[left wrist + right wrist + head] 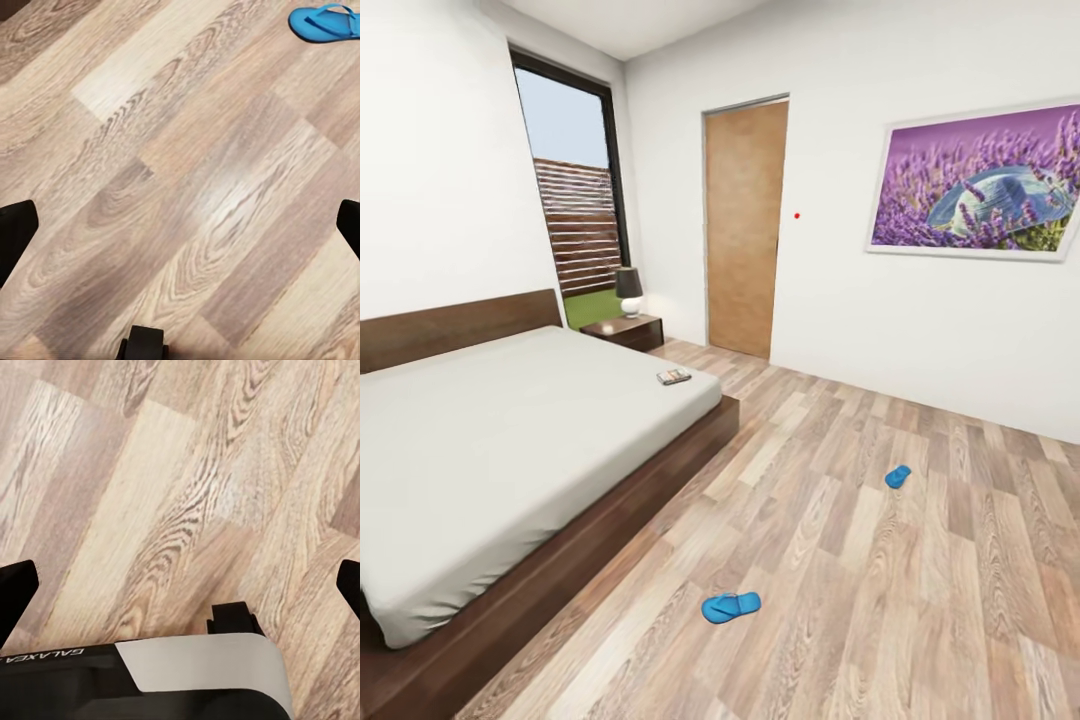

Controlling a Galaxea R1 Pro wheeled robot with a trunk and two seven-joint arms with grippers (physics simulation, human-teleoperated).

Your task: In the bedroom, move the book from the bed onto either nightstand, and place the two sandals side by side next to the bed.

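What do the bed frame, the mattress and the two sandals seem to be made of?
Bed frame: dark brown wood, judging by its grain, matte finish. Mattress: plain light-grey surface, probably fabric, without shine. Near sandal and far sandal: bright blue, smooth, likely rubber or foam; the look leaves it open.

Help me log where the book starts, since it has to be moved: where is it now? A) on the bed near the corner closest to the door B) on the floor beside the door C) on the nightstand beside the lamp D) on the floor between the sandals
A: the book lies on the grey mattress of the bed at its corner toward the door, apart from the nightstand.
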